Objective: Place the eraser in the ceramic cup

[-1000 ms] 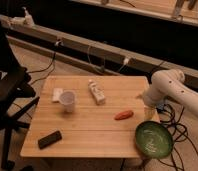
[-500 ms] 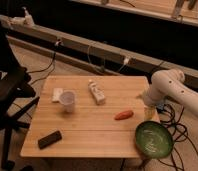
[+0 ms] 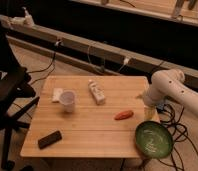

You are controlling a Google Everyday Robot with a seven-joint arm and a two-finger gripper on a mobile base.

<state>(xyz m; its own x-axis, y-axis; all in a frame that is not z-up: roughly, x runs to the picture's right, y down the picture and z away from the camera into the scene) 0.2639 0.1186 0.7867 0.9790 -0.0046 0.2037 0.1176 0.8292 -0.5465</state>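
The eraser (image 3: 49,139), a flat black block, lies near the front left corner of the wooden table (image 3: 92,127). The white ceramic cup (image 3: 67,100) stands upright at the table's left middle, well behind the eraser. My white arm (image 3: 167,89) hangs over the table's right edge. My gripper (image 3: 150,111) points down there, between the orange carrot-shaped object (image 3: 124,115) and the green bowl (image 3: 153,138), far from both the eraser and the cup. It holds nothing that I can see.
A white bottle (image 3: 96,92) lies on its side at the table's middle back. A small white item (image 3: 57,94) lies just left of the cup. A black chair (image 3: 9,95) stands to the left. Cables (image 3: 179,127) hang at the right.
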